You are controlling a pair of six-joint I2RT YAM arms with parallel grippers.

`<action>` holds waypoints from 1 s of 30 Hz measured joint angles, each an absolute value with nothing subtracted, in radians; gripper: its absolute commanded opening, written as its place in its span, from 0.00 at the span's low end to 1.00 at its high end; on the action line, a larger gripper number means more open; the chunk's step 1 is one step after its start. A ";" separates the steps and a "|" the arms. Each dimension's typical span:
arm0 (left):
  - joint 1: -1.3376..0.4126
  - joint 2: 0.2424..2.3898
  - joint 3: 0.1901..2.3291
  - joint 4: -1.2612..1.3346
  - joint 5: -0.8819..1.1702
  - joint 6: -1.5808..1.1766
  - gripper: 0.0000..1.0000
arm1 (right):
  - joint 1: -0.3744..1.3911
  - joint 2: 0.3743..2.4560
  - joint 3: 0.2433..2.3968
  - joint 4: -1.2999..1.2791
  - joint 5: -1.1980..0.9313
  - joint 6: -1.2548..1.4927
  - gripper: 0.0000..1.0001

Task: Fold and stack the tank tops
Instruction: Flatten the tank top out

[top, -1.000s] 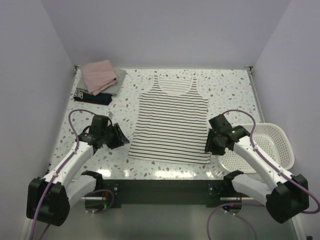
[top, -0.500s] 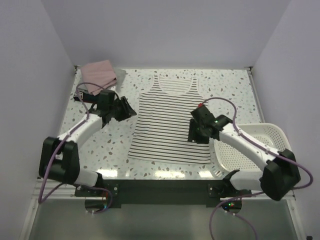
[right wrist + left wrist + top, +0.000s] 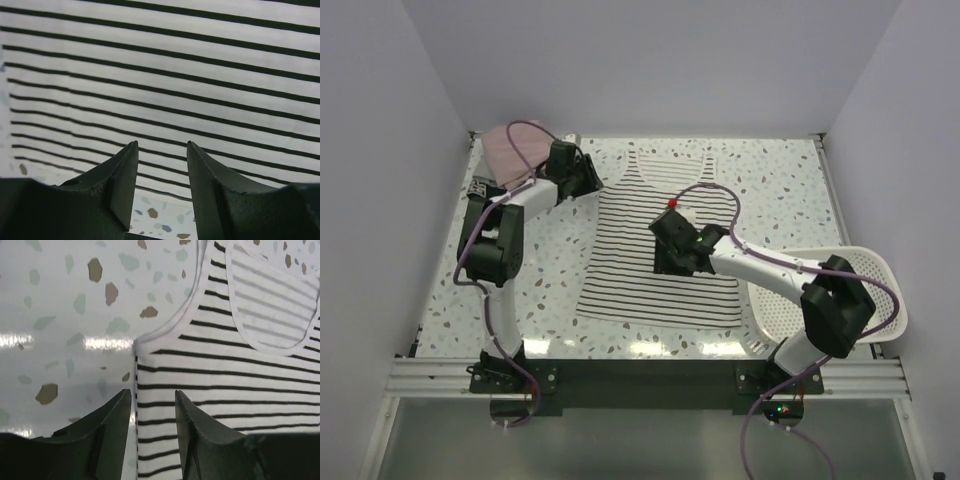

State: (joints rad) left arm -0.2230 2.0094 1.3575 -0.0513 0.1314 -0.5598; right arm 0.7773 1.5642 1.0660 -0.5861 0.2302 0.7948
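As the top camera sees it, striped tank top (image 3: pixel 630 260): spread flat on the middle of the speckled table (image 3: pixel 780 170), neckline at the far side, hem toward the arm bases.
Pink tank top (image 3: pixel 515 148): folded, in the far left corner, partly behind the left arm; what lies under it I cannot make out.
Left gripper (image 3: pixel 588 180): reached far across, at the striped top's left shoulder, just below the armhole.
Right gripper (image 3: pixel 668 262): over the middle of the striped top, its arm crossing the cloth from the right.
White basket (image 3: pixel 865 265): at the right edge of the table, apart from the tops.

Left wrist, left gripper (image 3: pixel 152 395): jaws parted with nothing between them; one finger over bare table (image 3: pixel 60 315), the other over cloth.
Left wrist, striped tank top (image 3: pixel 225 370): its side edge runs down through the gap between the fingers; armhole and neckline binding ahead of them.

Right wrist, right gripper (image 3: pixel 161 150): jaws parted, gripping nothing; whether the tips touch the fabric I cannot tell.
Right wrist, striped tank top (image 3: pixel 175 75): smooth stripes fill the view; its edge and a strip of table (image 3: pixel 155 215) show between the fingers.
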 measured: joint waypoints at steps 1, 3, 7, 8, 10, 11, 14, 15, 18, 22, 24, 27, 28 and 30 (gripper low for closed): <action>-0.223 2.031 1.389 -0.051 0.121 -0.552 0.45 | 0.806 1.568 1.086 -0.579 0.240 0.800 0.47; -0.223 2.083 1.458 -0.066 0.094 -0.529 0.42 | 0.857 1.569 1.111 -0.571 0.246 0.813 0.47; -0.226 2.181 1.559 -0.106 0.047 -0.489 0.37 | 0.906 1.569 1.134 -0.575 0.262 0.834 0.47; -0.226 2.200 1.570 -0.115 0.042 -0.479 0.37 | 0.916 1.569 1.139 -0.577 0.270 0.839 0.47; -0.228 2.223 1.588 -0.118 0.032 -0.463 0.37 | 0.934 1.570 1.155 -0.583 0.279 0.847 0.46; -0.229 2.228 1.596 -0.118 0.026 -0.456 0.37 | 0.948 1.573 1.169 -0.587 0.285 0.850 0.46; -0.233 2.233 1.600 -0.116 0.014 -0.444 0.37 | 0.992 1.599 1.221 -0.590 0.302 0.858 0.46; -0.233 2.233 1.600 -0.114 0.013 -0.441 0.37 | 1.006 1.613 1.238 -0.589 0.306 0.861 0.46; -0.236 2.233 1.599 -0.110 0.013 -0.434 0.37 | 1.045 1.657 1.272 -0.588 0.310 0.868 0.46; -0.236 2.221 1.556 -0.045 0.023 -0.433 0.41 | 1.083 1.711 1.296 -0.591 0.323 0.875 0.46; -0.236 2.214 1.536 -0.017 0.037 -0.432 0.41 | 1.092 1.731 1.299 -0.591 0.324 0.879 0.45; -0.236 2.214 1.526 0.004 0.061 -0.432 0.41 | 1.094 1.741 1.299 -0.592 0.324 0.883 0.45; -0.236 2.214 1.525 0.009 0.070 -0.430 0.41 | 1.094 1.741 1.299 -0.593 0.324 0.884 0.45; -0.236 2.214 1.522 0.016 0.085 -0.430 0.38 | 1.094 1.741 1.299 -0.592 0.325 0.889 0.45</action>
